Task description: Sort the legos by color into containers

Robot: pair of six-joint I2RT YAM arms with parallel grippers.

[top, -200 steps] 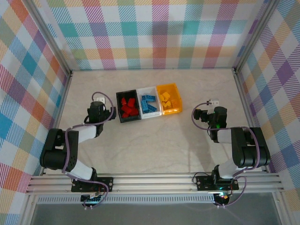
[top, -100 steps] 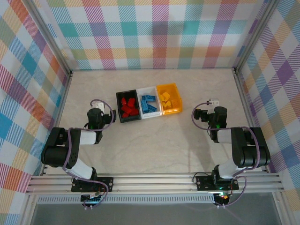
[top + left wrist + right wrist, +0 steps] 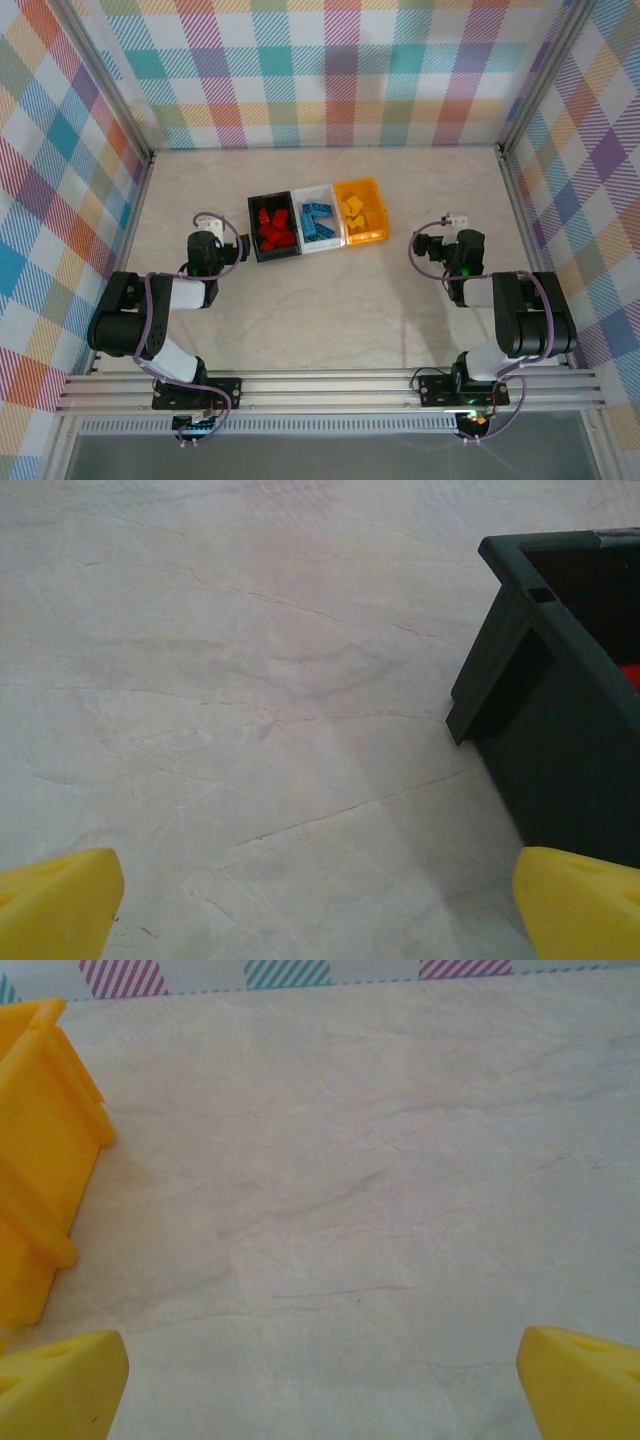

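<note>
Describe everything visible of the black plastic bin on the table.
The black rectangular plastic bin is open-topped, matte and opaque. The left wrist view shows a lipped rim and a ribbed outer corner. It stands upright on the pale marbled table, leftmost in a row of three. Its right wall looks flush against the white plastic bin. Inside lies a loose pile of red studded plastic bricks, with no other colour visible.
</note>
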